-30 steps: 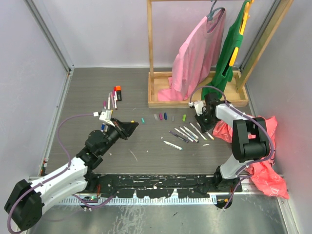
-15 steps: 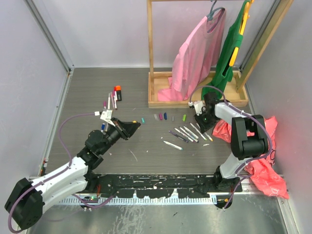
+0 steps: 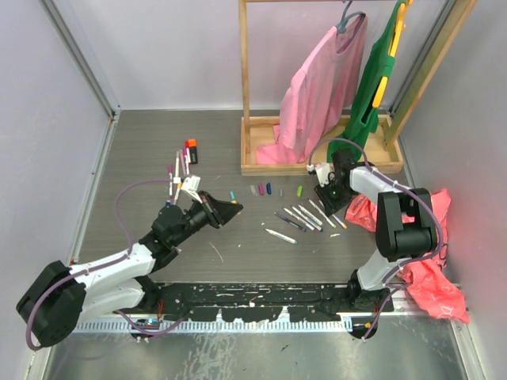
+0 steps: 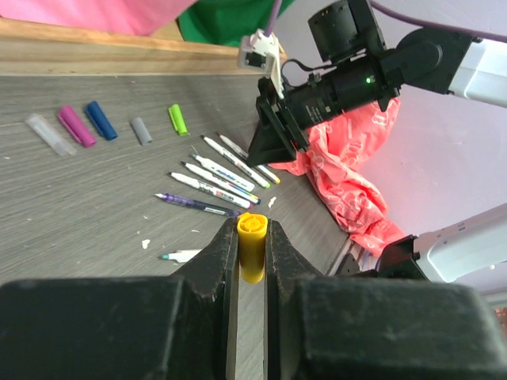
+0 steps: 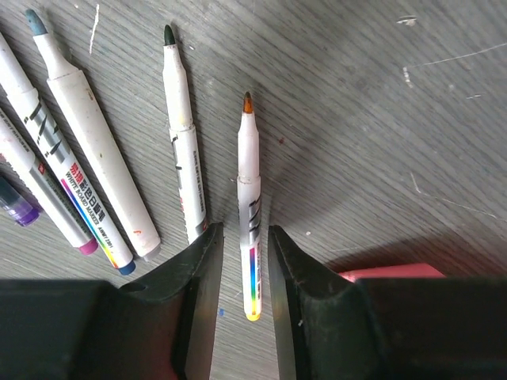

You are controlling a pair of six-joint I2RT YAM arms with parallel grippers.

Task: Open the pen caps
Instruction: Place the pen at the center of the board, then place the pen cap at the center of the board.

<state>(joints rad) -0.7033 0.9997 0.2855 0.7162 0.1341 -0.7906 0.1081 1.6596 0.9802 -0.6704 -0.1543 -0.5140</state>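
Observation:
My left gripper (image 3: 230,210) is shut on a small yellow pen cap (image 4: 252,247) and holds it above the floor, left of the uncapped pens (image 3: 305,217). A row of loose caps (image 3: 265,190) lies on the grey floor; in the left wrist view they show as clear, pink (image 4: 75,127), blue, grey and green (image 4: 177,119). My right gripper (image 5: 242,237) is open and low over the floor. Its jaws stand on either side of an uncapped white pen with an orange tip (image 5: 249,198), without touching it. Capped pens (image 3: 181,165) and an orange-and-black marker (image 3: 191,150) lie at the back left.
A wooden clothes rack (image 3: 317,162) with a pink and a green garment stands behind the pens. A red plastic bag (image 3: 432,261) lies at the right, beside the right arm. One uncapped pen (image 3: 280,236) lies apart, nearer the front. Grey walls close both sides.
My left arm has reached to the right and forward, carrying the yellow cap towards the pens. The right gripper has stayed over the orange-tipped pen.

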